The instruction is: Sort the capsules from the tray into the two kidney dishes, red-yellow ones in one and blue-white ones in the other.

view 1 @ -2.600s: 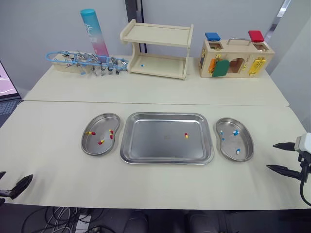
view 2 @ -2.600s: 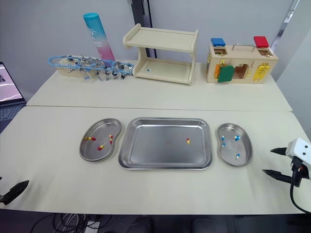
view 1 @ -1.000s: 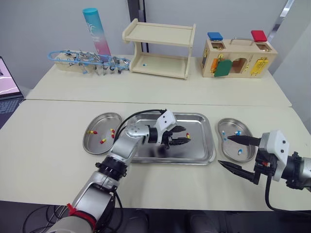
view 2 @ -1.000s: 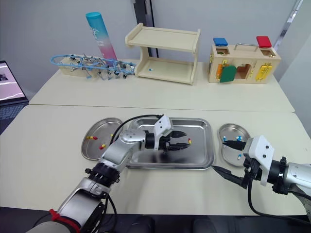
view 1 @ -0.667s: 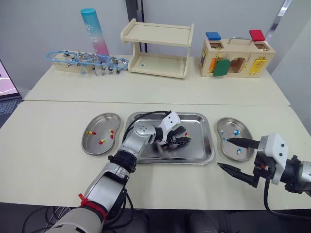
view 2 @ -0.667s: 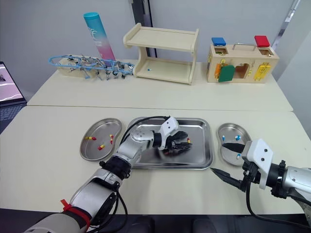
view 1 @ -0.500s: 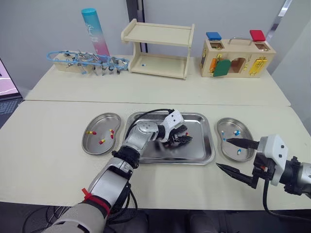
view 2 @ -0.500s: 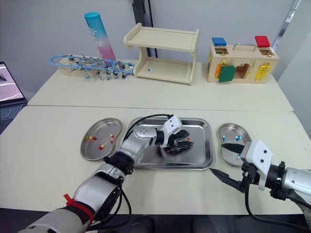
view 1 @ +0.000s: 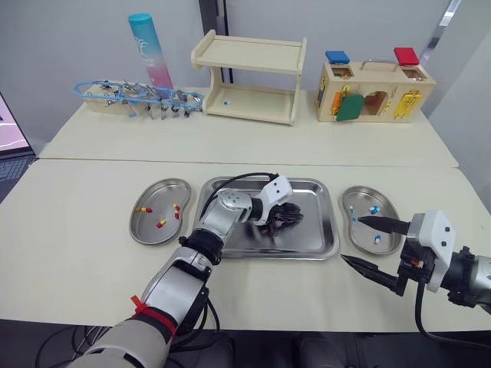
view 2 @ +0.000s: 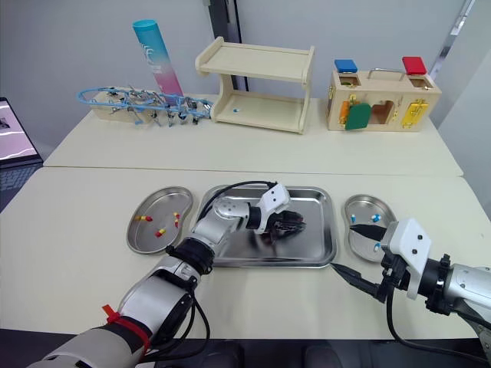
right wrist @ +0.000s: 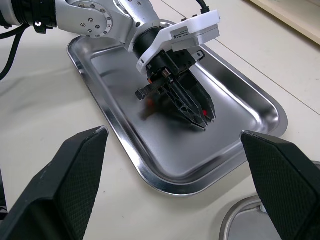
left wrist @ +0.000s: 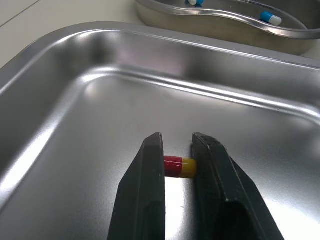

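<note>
Because my left gripper (left wrist: 177,141) is clenched on the red-yellow capsule (left wrist: 179,167) end to end on the tray (left wrist: 75,100) floor, the smooth shell may squirt out sideways as I lift.

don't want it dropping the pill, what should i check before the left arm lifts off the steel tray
1. The red-yellow capsule sits between the fingers of the left gripper, which appear to touch both its ends: ok.
2. Capsule raised off the floor of the rectangular steel tray: cannot tell.
3. The steel kidney dish on the left holds red-yellow ones and has bare room: ok.
4. Way from tray to that dish free: ok.
5. The right gripper is open beside the kidney dish of blue-white capsules, away from that way: ok.
</note>
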Controlling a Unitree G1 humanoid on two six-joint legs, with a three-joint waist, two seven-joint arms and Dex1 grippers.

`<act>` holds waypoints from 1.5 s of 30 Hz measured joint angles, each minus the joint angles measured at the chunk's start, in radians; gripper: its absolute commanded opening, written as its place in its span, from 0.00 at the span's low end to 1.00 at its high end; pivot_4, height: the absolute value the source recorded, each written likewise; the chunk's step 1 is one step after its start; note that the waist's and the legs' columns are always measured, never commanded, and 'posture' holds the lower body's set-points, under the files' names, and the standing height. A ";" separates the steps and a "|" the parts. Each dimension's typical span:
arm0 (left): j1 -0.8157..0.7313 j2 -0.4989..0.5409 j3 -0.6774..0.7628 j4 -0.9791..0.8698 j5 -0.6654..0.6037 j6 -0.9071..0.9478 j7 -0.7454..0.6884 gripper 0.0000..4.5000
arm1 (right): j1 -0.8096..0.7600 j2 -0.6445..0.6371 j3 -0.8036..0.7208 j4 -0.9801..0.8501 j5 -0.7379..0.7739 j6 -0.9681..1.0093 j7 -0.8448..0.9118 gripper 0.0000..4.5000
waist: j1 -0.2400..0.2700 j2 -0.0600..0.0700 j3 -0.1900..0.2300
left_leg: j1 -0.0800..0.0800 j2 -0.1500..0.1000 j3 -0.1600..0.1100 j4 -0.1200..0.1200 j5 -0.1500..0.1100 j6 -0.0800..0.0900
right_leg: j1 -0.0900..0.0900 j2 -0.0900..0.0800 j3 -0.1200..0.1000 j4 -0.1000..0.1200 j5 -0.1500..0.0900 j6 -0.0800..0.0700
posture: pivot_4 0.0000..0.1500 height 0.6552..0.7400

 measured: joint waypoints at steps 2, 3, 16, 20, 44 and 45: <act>0.009 0.003 0.000 -0.023 -0.001 0.008 -0.002 0.11 | -0.006 -0.005 0.000 0.008 -0.003 0.000 0.003 1.00 | 0.000 0.000 0.000 | 0.000 0.000 0.000 0.000 0.000 0.000 | 0.000 0.000 0.000 0.000 0.000 0.000 | 1.00 1.00; 0.012 0.005 0.000 -0.032 -0.001 0.014 -0.003 0.11 | -0.008 -0.009 0.000 0.009 -0.005 0.000 0.005 1.00 | 0.000 0.000 0.000 | 0.000 0.000 0.000 0.000 0.000 0.000 | 0.000 0.000 0.000 0.000 0.000 0.000 | 1.00 1.00; 0.281 0.325 0.167 -0.797 -0.175 0.429 -0.039 0.11 | -0.278 -0.112 0.155 0.138 -0.014 -0.008 0.124 1.00 | -0.006 0.000 0.000 | 0.000 0.000 -0.001 0.000 0.000 0.000 | 0.000 0.000 0.000 0.000 0.000 0.000 | 1.00 1.00; 0.386 0.441 0.312 -0.938 -0.237 0.571 0.027 0.11 | -0.470 -0.070 0.302 0.190 -0.017 -0.007 0.171 1.00 | -0.010 0.000 0.000 | 0.000 0.001 -0.001 0.000 0.000 0.000 | -0.001 0.000 0.000 0.000 0.000 0.000 | 1.00 1.00; 0.702 0.533 0.630 -1.171 -0.314 0.785 0.444 0.53 | -0.798 0.161 0.597 0.466 -0.207 -0.073 0.256 1.00 | -0.006 0.000 0.001 | -0.002 0.001 -0.002 -0.001 0.000 0.000 | -0.004 0.000 0.000 0.001 0.000 0.000 | 1.00 1.00; 0.702 0.533 0.632 -1.170 -0.315 0.784 0.453 0.61 | -0.798 0.161 0.597 0.466 -0.207 -0.073 0.256 1.00 | -0.005 0.000 0.001 | -0.002 0.001 -0.002 -0.001 0.000 0.000 | -0.004 0.000 0.000 0.001 0.000 0.000 | 1.00 1.00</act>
